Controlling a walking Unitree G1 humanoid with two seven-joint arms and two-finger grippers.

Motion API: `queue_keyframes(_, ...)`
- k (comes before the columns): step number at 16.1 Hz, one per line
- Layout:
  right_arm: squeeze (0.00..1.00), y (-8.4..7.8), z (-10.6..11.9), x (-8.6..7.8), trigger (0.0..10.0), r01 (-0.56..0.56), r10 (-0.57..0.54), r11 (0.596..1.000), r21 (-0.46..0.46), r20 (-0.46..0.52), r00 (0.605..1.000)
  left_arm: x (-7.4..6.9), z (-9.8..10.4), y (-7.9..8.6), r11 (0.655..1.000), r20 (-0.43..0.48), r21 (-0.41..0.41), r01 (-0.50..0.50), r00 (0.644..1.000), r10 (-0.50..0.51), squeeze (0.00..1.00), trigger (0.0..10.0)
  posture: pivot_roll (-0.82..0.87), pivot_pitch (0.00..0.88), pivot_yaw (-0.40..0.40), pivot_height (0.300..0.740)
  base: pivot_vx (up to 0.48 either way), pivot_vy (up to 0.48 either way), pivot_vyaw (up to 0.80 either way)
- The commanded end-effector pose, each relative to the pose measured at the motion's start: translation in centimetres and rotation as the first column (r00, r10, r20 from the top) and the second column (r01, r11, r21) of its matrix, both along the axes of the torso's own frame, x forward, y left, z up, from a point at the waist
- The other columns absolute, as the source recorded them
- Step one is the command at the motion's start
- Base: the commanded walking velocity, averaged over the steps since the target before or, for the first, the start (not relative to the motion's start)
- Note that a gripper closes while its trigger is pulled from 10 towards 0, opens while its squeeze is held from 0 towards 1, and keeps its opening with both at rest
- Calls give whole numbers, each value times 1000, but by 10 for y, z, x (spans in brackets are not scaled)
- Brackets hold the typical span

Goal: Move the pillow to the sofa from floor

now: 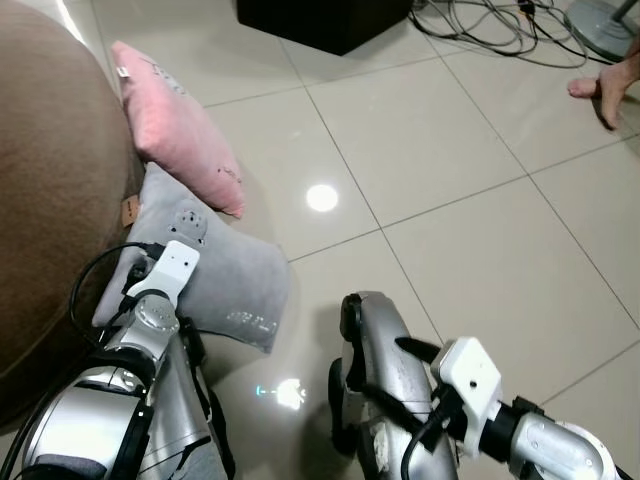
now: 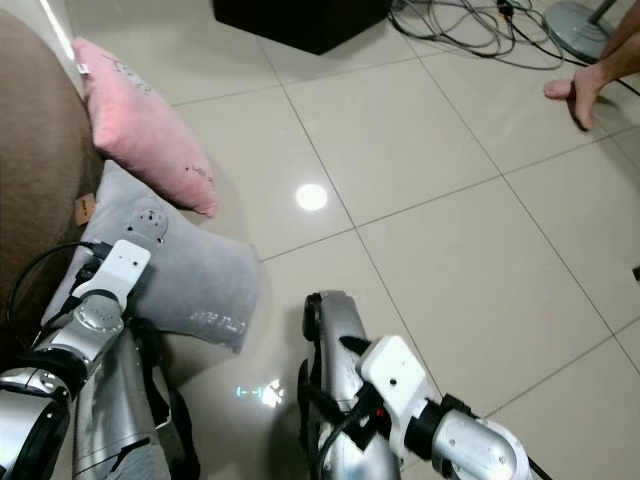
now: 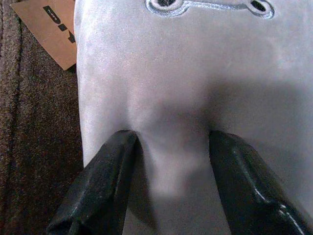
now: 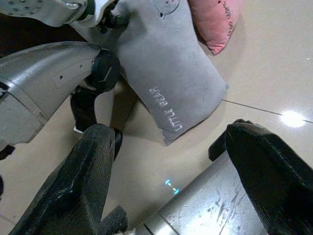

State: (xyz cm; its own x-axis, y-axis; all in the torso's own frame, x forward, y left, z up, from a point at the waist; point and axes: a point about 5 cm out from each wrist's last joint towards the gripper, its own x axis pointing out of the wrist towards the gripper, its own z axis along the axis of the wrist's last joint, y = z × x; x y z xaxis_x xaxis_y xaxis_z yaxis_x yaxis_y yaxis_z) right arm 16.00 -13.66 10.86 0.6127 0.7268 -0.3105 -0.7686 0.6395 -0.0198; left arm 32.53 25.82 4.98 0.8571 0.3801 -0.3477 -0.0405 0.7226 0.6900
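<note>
On the tiled floor (image 1: pixel 470 230) against the base of the brown sofa (image 1: pixel 45 200), a grey pillow (image 1: pixel 225 270) lies leaning on the upholstery, with a pink pillow (image 1: pixel 170 125) propped just beyond it and overlapping its far end. The left gripper (image 3: pixel 168 161) is already on the grey pillow: in the left wrist view its two black fingers (image 3: pixel 98 186) press into the fabric on either side of a raised fold, so the jaws stand fairly narrow with a pinch of the cover between them, near the edge that meets the sofa, where a brown paper tag (image 3: pixel 49 29) sticks out. The pillow's long axis runs away from that grip, outward from the sofa over the tiles, so most of its bulk hangs to the free side of the fingers. The right gripper (image 4: pixel 171 171) is held wide apart and grasps nothing; it looks across at the pillow's printed corner from well apart, behind the robot's own forearm. The left arm is clearly the nearer one, and the sofa lies directly beside it. A person's bare foot (image 1: pixel 605 85) and some cables (image 1: pixel 490 25) sit far across the room.
</note>
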Motion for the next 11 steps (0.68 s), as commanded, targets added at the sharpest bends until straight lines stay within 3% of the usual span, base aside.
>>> queue_keyframes(1, 0, -3, -1, -4, 10000, -9, 9, 1000, -2, -24, 1000, -8, -9, 3, 999, -34, -17, -38, 999, 38, 0, 0, -281, 344, -166, 492, 0, 0, 0)
queue_keyframes(11, 0, -8, 3, 3, 10000, 6, -6, 1000, -9, -17, 1000, -2, -2, 1, 998, 5, -49, -45, 999, 45, 0, 0, -279, 335, -173, 492, 0, 0, 0)
